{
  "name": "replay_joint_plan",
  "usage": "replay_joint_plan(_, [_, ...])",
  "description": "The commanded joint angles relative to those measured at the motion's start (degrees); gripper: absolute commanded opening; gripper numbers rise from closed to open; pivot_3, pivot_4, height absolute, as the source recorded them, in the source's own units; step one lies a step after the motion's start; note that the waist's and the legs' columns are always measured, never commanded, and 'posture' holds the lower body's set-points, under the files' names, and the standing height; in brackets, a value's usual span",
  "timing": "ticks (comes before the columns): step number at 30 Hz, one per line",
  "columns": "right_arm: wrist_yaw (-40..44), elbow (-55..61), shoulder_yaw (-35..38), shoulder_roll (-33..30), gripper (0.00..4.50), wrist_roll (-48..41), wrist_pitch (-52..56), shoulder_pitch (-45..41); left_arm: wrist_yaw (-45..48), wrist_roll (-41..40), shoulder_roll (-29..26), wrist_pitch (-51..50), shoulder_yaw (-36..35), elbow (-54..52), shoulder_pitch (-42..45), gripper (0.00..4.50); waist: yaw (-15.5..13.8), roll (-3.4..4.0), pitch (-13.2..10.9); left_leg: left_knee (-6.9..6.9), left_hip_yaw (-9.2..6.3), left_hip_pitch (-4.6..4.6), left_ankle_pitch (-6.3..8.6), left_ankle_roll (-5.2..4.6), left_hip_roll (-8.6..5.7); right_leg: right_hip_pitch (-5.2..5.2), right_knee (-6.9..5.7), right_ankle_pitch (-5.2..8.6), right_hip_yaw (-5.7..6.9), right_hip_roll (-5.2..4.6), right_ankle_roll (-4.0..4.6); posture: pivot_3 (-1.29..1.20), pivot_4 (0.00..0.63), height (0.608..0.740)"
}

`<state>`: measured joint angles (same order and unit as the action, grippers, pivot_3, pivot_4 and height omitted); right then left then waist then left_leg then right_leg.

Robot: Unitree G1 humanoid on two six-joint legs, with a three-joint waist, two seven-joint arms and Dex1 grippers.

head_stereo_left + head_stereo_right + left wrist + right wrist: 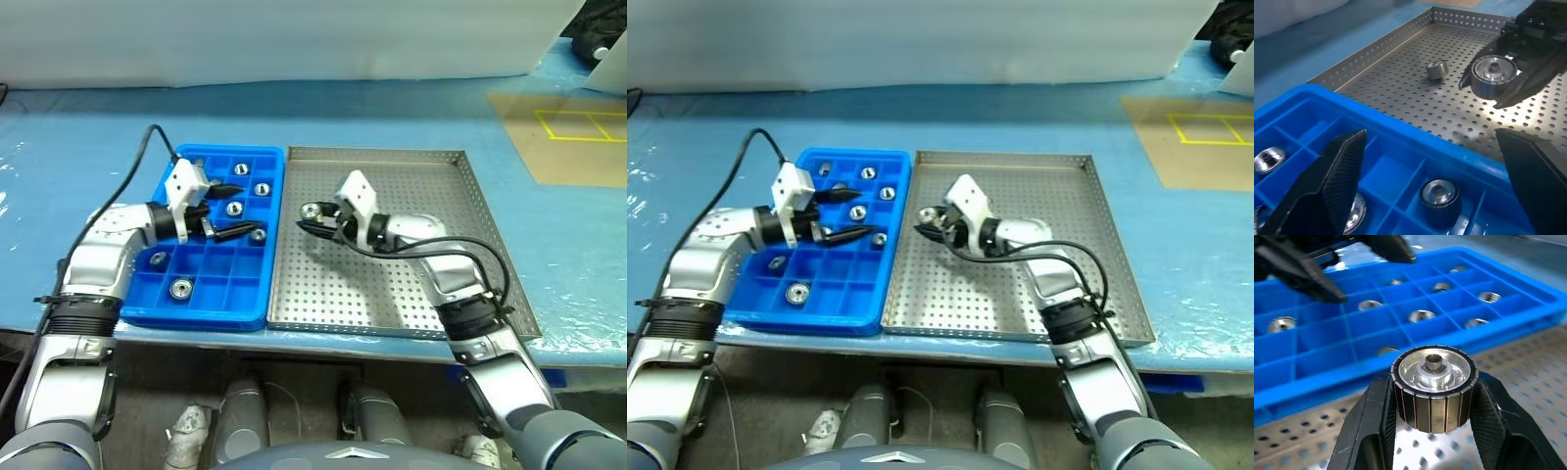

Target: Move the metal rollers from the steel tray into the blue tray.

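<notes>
The blue tray (231, 151) lies left of the steel tray (421, 186), edge to edge. Several metal rollers (263, 189) sit in the blue tray's compartments. My left gripper (241, 211) hovers open over those compartments, nothing between its fingers (1339, 171). My right gripper (312, 219) is above the steel tray's left part, near the blue tray, shut on one ribbed roller (1434, 387) that it holds clear of the perforated floor. In the left wrist view another loose roller (1437, 69) lies on the steel tray beyond the held one (1492, 76).
Both trays rest on a blue-covered table (78, 147) near its front edge. A brown board with yellow tape lines (578, 137) lies at the back right. A black cable (147, 147) arcs up from my left arm.
</notes>
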<state>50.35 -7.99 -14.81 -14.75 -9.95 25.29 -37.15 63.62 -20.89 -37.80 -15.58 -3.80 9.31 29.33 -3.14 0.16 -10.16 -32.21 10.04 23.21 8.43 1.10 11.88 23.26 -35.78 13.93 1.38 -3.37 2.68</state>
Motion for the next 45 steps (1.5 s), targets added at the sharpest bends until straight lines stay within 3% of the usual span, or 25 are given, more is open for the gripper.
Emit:
replay_joint_plan(1, [3.9,-4.1,-2.7,3.3,1.69,-0.9,-2.1,-3.4,-0.9,-2.7,-3.4,-3.4,-4.0,-8.5,-5.1,4.50,-0.2,-0.01,0.0,0.01,0.00,0.02,0.00,0.00,0.01,0.01,0.02,0.00,0.00,-0.01,0.00,0.11,0.150,0.740])
replay_joint_plan(14, [17.0,-9.3,-10.4,7.2,1.69,-0.2,-3.0,-4.7,-9.4,-10.4,-5.0,-15.0,-12.0,-33.0,-27.6,4.50,-4.1,-0.04,0.0,0.18,-0.20,0.03,0.01,0.02,0.12,0.06,0.04,0.03,0.10,-0.02,0.02,0.31,0.150,0.740])
replay_joint_plan(20, [22.9,-8.5,-12.5,4.6,1.69,0.3,-4.3,-5.2,-10.0,-11.2,-6.2,-15.5,-13.2,-34.1,-30.5,4.50,-6.2,-0.04,0.0,0.41,-0.25,-0.10,-0.08,0.17,0.13,0.04,0.03,0.05,0.10,-0.01,0.01,0.35,0.150,0.740])
replay_joint_plan(26, [21.9,-11.3,-13.1,5.3,1.69,2.6,-8.3,-5.2,-11.5,-11.5,-5.5,-15.5,-11.9,-34.8,-30.1,4.50,-6.9,-0.05,0.0,0.41,-0.38,-0.10,-0.10,0.19,0.13,0.07,0.06,0.05,0.06,0.02,0.00,0.34,0.150,0.740])
replay_joint_plan(33, [18.8,-11.4,-10.8,4.8,4.03,2.6,-7.3,-5.0,-10.6,-10.9,-5.9,-14.5,-10.3,-32.2,-27.4,4.50,-7.0,-0.05,0.0,0.44,-0.39,-0.10,-0.14,0.26,0.11,0.07,0.02,0.05,0.06,0.01,0.01,0.29,0.150,0.740])
replay_joint_plan(40, [15.8,-7.8,-5.3,2.1,4.03,0.1,-5.4,-4.5,-9.0,-9.8,-5.3,-12.6,-6.4,-27.9,-21.9,4.50,-7.1,-0.06,0.0,0.42,-0.28,-0.08,-0.29,0.50,0.04,0.05,0.01,0.04,0.06,0.00,-0.01,0.23,0.150,0.740])
replay_joint_plan(45, [8.1,-3.2,4.5,2.0,4.03,-4.8,-0.3,-5.2,-7.3,-8.3,-3.1,-10.1,-2.0,-22.3,-16.0,4.50,-6.7,-0.06,0.0,0.42,-0.20,-0.09,-0.35,0.59,0.02,0.08,-0.05,0.03,0.05,0.08,-0.01,0.14,0.150,0.740])
